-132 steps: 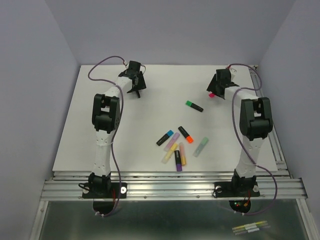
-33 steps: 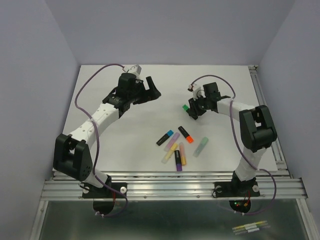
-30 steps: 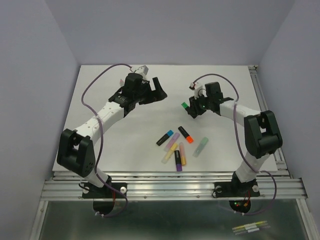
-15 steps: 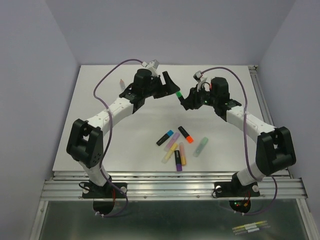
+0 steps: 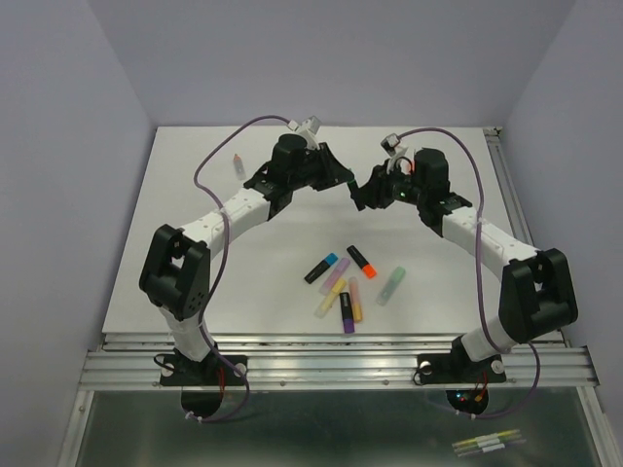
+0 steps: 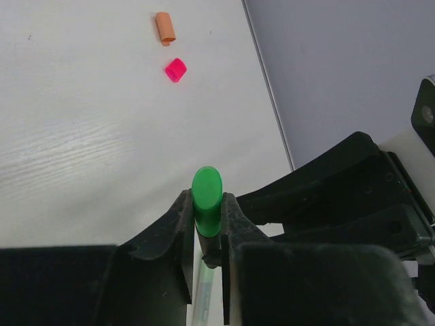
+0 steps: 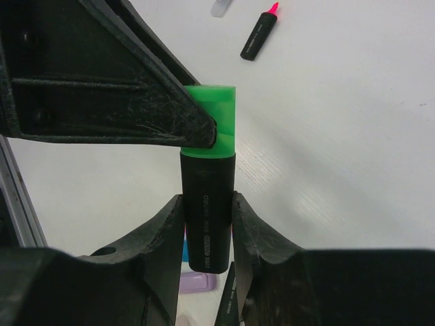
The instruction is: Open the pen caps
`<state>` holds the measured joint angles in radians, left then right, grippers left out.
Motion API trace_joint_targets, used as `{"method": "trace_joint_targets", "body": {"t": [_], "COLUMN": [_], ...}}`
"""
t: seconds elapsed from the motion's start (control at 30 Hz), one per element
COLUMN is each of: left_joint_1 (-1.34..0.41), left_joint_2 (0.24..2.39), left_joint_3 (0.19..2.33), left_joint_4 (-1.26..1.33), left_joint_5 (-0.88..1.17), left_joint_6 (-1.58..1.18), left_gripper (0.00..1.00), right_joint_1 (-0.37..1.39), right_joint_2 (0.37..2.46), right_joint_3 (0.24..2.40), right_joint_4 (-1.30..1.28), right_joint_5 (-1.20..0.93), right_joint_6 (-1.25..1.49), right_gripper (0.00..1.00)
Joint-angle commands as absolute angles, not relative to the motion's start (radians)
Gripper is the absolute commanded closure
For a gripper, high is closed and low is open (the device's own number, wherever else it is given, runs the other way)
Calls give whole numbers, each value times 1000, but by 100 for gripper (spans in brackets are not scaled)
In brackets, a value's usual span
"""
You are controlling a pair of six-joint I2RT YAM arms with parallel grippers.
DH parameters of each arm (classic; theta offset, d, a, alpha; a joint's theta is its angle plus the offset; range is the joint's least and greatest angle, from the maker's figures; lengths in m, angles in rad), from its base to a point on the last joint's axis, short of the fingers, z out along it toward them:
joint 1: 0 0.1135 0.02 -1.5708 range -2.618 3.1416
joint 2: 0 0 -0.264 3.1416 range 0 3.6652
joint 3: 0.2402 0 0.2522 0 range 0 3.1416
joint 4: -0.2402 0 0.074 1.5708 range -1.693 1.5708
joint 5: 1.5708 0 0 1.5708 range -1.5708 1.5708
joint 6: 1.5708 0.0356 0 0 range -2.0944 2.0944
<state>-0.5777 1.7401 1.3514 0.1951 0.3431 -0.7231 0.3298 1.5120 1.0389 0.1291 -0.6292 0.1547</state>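
A black-barrelled pen (image 7: 206, 224) with a green cap (image 7: 219, 115) is held in the air above the back middle of the table. My right gripper (image 7: 207, 204) is shut on its barrel. My left gripper (image 6: 206, 206) is shut on the green cap (image 6: 206, 193), one finger on each side. In the top view the two grippers meet tip to tip, left gripper (image 5: 341, 180) facing right gripper (image 5: 363, 192). Several capped pens (image 5: 346, 287) lie in a loose cluster on the table's near middle.
A loose pink cap (image 6: 175, 69) and an orange cap (image 6: 164, 28) lie on the white table near the back wall. An uncapped black pen with a pink tip (image 7: 259, 35) lies on the table. A pale pen (image 5: 238, 165) rests at the back left.
Both arms swung inward from the back corners and met at the table's back middle. The left gripper, open a second ago, has shut on the green cap; the right kept its hold.
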Motion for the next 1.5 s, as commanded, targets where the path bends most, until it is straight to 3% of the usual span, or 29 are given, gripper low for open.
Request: {"method": "trace_joint_targets", "body": {"t": [0.0,0.13,0.2,0.23,0.3,0.5,0.6,0.63,0.7,0.83,0.93,1.07,1.23,1.47], "left_joint_1": [-588,-595,-600,-601,-604,-609,-611,-611,-609,-566,-470,-340,-304,-295], "left_joint_2": [1741,1744,1738,1732,1727,1727,1720,1717,1724,1782,1888,2008,1997,1884], "left_joint_3": [1407,1404,1401,1396,1396,1396,1396,1396,1408,1535,1652,1831,1786,1641], "left_joint_4": [250,253,253,255,258,273,275,275,278,273,273,183,175,62], "left_joint_5": [356,348,324,308,299,296,281,256,223,79,-50,-40,-77,-87], "left_joint_6": [-721,-721,-722,-727,-735,-767,-775,-779,-784,-785,-807,-831,-793,-671], "left_gripper": [100,100,100,100,100,100,100,100,100,100,100,100,100,100], "right_joint_1": [339,337,337,337,339,339,344,345,347,405,500,554,557,433], "right_joint_2": [1505,1506,1509,1511,1519,1575,1594,1594,1597,1589,1505,1344,1262,1491], "right_joint_3": [1045,1049,1054,1057,1063,1112,1131,1132,1137,1106,952,832,845,1037], "right_joint_4": [190,190,190,192,202,193,192,195,177,113,219,249,174,-61], "right_joint_5": [-680,-693,-710,-713,-718,-735,-729,-723,-732,-795,-759,-727,-593,-313], "right_joint_6": [161,153,152,152,149,132,126,126,117,71,188,314,382,423], "right_gripper": [85,83,64,46,35,30,57,78,97,99,99,99,99,99]}}
